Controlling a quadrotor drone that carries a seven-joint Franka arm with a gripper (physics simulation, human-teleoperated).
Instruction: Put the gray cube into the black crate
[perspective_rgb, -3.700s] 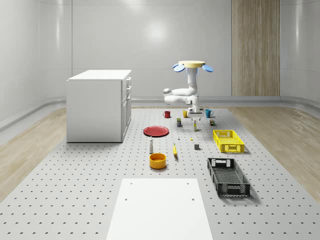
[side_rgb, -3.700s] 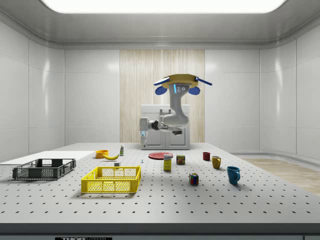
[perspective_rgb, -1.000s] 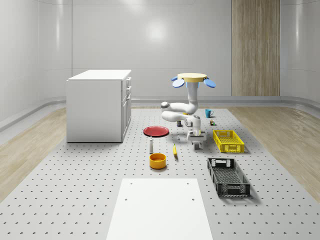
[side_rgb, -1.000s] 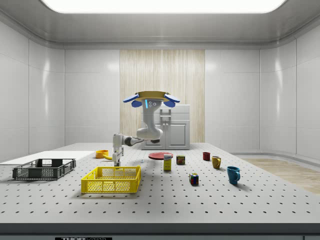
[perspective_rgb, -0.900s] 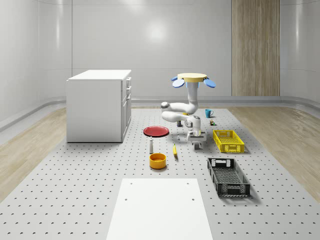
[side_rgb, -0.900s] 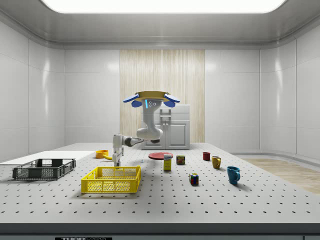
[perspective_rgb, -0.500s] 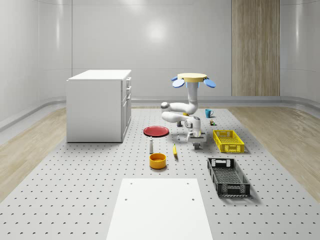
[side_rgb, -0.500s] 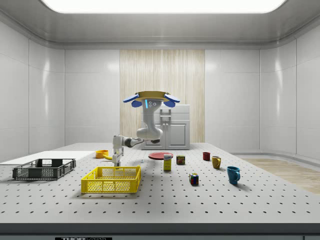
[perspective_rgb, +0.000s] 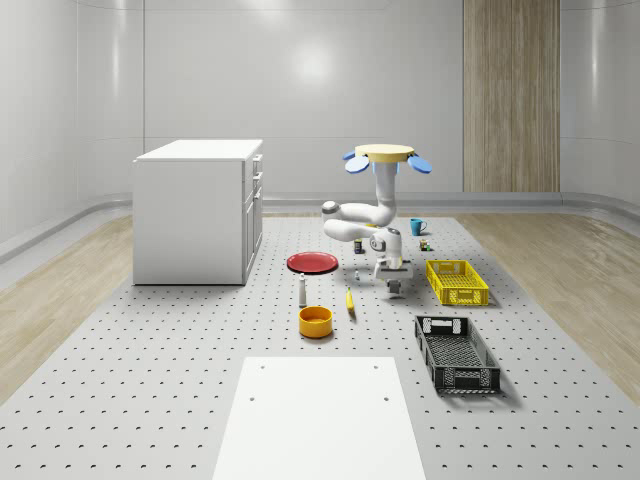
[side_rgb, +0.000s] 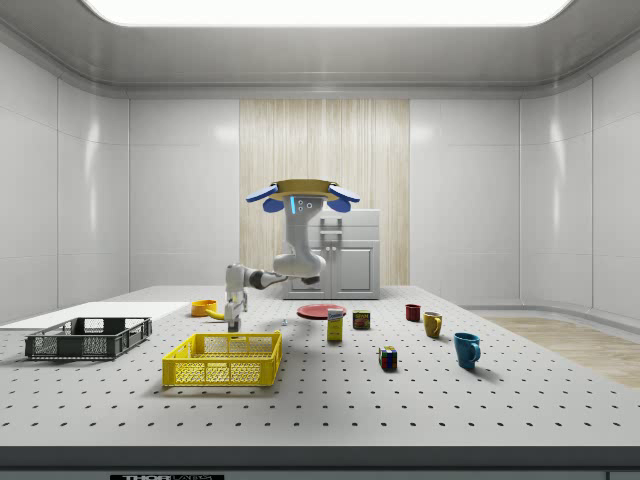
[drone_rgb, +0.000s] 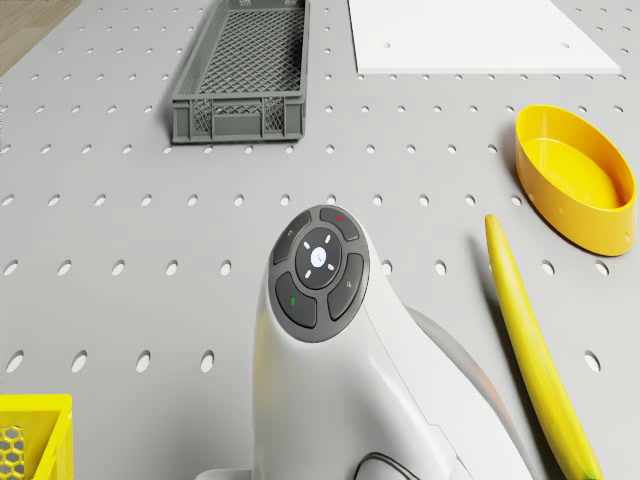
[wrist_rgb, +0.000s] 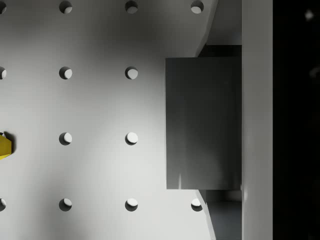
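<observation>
Looking at the whole-scene view, you had the drone (perspective_rgb: 387, 156) hovering right of centre above the perforated table (perspective_rgb: 150, 380), well clear of its surface, beside the white cabinet (perspective_rgb: 199, 210). The arm hung bent beneath it, and the gripper (perspective_rgb: 397, 291) pointed down just over the table, between the banana (perspective_rgb: 350, 300) and the yellow crate (perspective_rgb: 456, 281). In the side view the gripper sat left of centre, behind that yellow crate.

The wrist view showed you the gray cube (wrist_rgb: 202, 122) directly under the gripper, one face flush against a pale upright part of it and the opposite face open to the bare table. You could not tell whether the jaws were spread or pinching the cube.

The black crate (perspective_rgb: 456, 352) lay toward the lower right of the whole-scene view, apart from the gripper, with the orange bowl (perspective_rgb: 315, 320) left of it.
</observation>
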